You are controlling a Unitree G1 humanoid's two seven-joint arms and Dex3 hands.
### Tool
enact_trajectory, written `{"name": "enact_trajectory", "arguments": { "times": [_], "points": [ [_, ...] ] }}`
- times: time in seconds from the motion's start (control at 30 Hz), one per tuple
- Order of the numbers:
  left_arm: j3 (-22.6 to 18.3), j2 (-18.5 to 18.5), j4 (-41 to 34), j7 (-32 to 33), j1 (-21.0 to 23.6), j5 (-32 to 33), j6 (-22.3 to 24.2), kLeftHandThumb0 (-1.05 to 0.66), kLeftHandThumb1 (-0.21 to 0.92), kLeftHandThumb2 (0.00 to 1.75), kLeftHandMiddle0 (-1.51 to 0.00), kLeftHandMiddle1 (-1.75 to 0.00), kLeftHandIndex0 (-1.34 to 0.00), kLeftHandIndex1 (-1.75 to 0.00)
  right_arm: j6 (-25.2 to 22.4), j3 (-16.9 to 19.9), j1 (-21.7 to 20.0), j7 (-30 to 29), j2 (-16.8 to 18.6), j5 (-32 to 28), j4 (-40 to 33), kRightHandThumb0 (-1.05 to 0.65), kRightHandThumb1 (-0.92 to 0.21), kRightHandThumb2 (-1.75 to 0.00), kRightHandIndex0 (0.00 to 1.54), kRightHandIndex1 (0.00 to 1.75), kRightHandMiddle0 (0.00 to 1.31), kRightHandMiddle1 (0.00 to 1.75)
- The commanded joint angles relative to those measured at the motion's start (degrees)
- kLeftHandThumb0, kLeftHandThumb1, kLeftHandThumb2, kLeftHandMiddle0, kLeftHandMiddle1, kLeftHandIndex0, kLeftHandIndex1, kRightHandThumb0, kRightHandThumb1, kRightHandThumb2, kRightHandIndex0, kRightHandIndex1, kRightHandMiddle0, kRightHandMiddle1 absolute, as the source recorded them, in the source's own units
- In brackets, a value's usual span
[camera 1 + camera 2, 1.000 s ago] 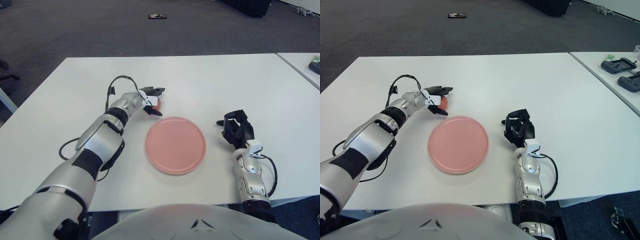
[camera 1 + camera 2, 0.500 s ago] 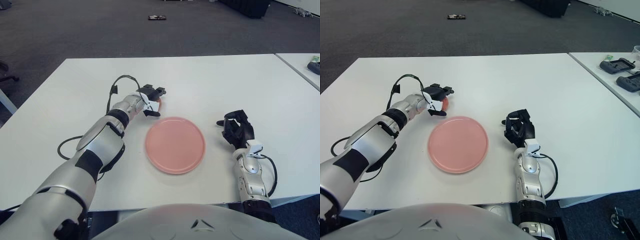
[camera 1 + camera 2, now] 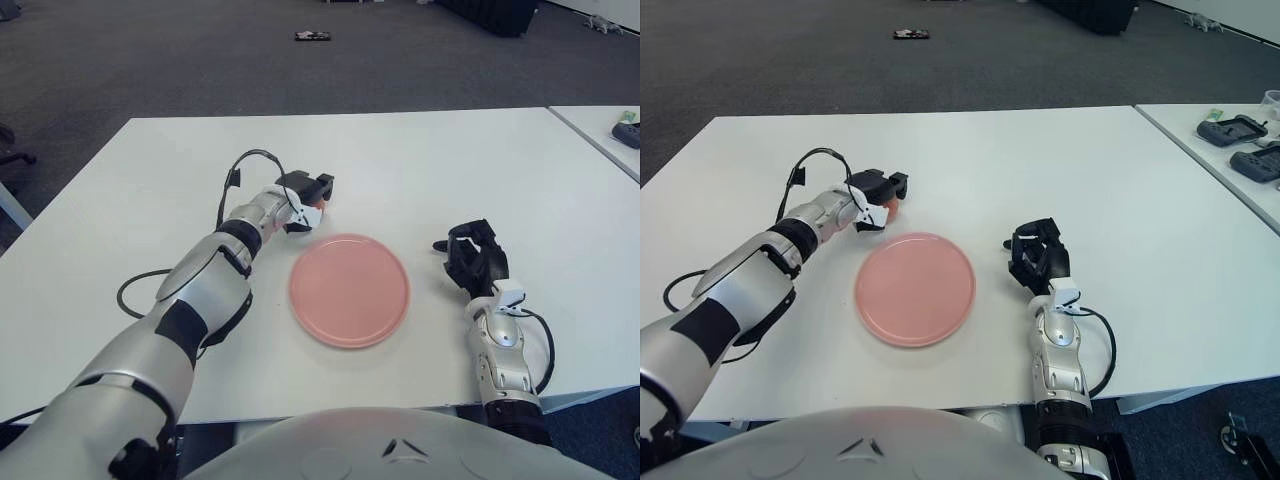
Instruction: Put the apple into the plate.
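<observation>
1. The table (image 3: 420, 160) has a smooth, matt white top.
2. The plate (image 3: 349, 290) looks like smooth pink plastic with a faint sheen.
3. The left hand (image 3: 305, 195) has matt black fingers and glossy white shell parts.
4. The right hand (image 3: 474, 258) looks like matt black plastic.
5. The forearms wear glossy, silvery-grey casing.
6. The floor (image 3: 200, 60) is rough dark carpet.

The apple (image 3: 892, 206) is almost wholly covered by the left hand (image 3: 878, 195) near the middle of the table (image 3: 970, 160); only a red sliver shows between the dark fingers, so how firmly they grip it cannot be told. At the right edge, a neighbouring table (image 3: 1250, 150) is cut off, and the dark devices (image 3: 1240, 130) on it are too small to identify. A small dark object (image 3: 912, 33) on the floor far behind is likewise unreadable.
</observation>
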State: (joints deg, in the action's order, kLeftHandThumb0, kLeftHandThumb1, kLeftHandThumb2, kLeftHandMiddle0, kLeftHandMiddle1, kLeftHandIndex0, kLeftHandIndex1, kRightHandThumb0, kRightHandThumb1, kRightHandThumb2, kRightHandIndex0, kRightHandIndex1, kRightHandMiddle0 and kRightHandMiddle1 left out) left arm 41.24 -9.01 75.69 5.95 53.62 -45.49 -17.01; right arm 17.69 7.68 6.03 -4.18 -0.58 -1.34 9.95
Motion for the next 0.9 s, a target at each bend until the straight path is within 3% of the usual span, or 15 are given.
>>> {"name": "enact_trajectory", "arguments": {
  "times": [0.0,0.4,0.87],
  "points": [
    [0.20,-0.23,2.60,-0.09,-4.59,-0.55,1.65,0.05,0.25,1.39,-0.70,-1.69,-0.38,-1.75,1.34,0.13,-0.51,-0.32,-0.05,0.30,-0.40,-0.35,-0.84,-0.64,0.50,1.22,0.24,1.75],
    [-3.07,0.29,2.35,1.19,-5.58,2.04,0.85,0.00,0.08,1.55,-0.83,-1.62,-0.56,-1.75,-0.78,-0.49,0.09,-0.75,-0.43,1.59,-2.68,-0.35,-0.87,-0.60,0.52,1.18,0.22,1.75],
    [-5.69,0.79,2.08,3.38,-6.38,4.41,0.38,0.00,0.02,1.60,-0.89,-1.59,-0.60,-1.75,-0.61,-0.40,0.23,-0.48,-0.32,1.52,-3.20,-0.35,-0.88,-0.59,0.53,1.17,0.21,1.75]
  ]
}}
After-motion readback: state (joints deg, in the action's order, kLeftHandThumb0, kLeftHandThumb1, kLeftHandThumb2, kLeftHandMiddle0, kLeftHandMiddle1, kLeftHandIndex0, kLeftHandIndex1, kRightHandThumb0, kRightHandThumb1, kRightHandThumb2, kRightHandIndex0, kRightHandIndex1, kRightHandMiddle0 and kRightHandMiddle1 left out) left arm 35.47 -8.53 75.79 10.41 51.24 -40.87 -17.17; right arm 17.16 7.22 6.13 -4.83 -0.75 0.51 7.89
